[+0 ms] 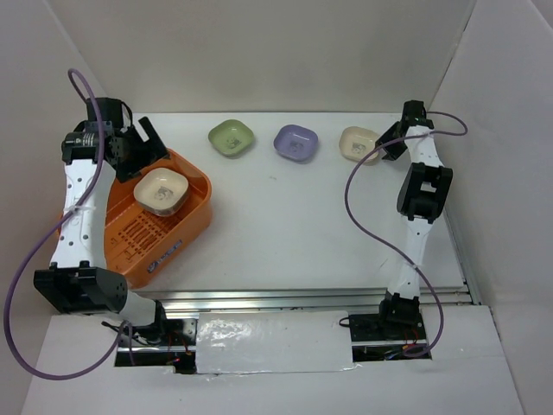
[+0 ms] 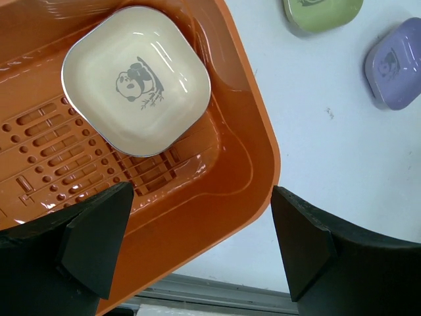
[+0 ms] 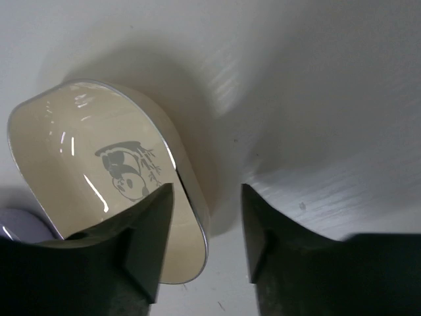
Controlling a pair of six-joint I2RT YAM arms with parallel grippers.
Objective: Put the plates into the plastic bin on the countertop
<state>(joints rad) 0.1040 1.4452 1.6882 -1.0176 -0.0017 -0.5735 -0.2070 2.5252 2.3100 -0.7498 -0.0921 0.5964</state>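
The orange plastic bin [image 1: 194, 220] sits at the left of the white countertop [image 1: 285, 225], with a cream plate [image 1: 162, 191] lying in its far end. My left gripper [image 1: 143, 147] is open and empty above the bin's far rim [image 2: 250, 164], and the cream plate [image 2: 136, 80] lies just in front of it. A green plate [image 1: 231, 137], a lilac plate [image 1: 295, 142] and a second cream plate [image 1: 357, 143] stand in a row at the back. My right gripper [image 3: 207, 224] is half open and straddles the near rim of that cream plate [image 3: 85, 164], one finger over its bowl and one outside.
A metal rail [image 1: 302, 300] runs along the table's front edge. White walls close in the back and both sides. The green plate [image 2: 322, 12] and the lilac plate [image 2: 395, 62] lie to the right of the bin. The right arm's purple cable [image 1: 363, 216] loops over the table.
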